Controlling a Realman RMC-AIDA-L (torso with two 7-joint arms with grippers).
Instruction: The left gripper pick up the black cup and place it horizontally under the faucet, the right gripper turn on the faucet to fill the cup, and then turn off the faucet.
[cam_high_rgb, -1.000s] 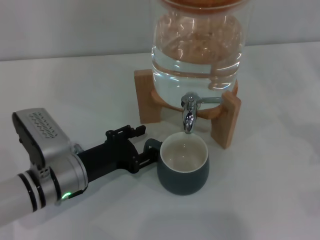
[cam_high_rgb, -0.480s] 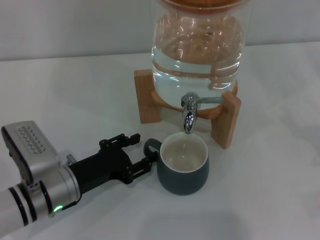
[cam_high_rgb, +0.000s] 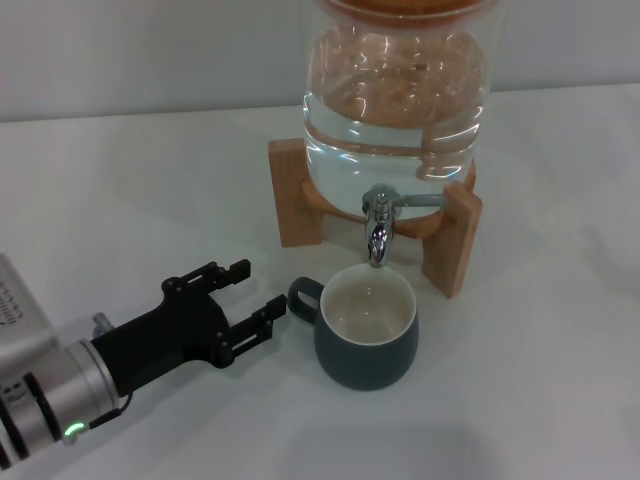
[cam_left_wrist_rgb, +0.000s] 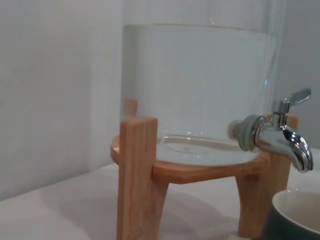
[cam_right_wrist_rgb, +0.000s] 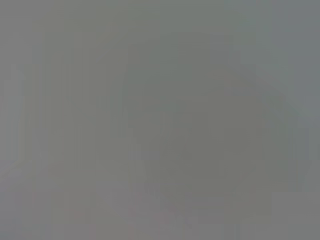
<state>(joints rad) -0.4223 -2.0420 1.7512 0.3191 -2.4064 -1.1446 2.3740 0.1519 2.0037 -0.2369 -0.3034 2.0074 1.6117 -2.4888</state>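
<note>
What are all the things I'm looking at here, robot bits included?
black cup: one, dark outside and cream inside, upright on the table right under the spout, handle toward the robot's left.
faucet: one, shiny chrome, low on the front of the jar.
glass jar: one, clear, holding water, sitting on the stand.
wooden stand: one, light wood, on the table.
table: one, white.
left gripper: one, black, open, on the table beside the cup's handle, not touching it.
right gripper: not in view.
</note>
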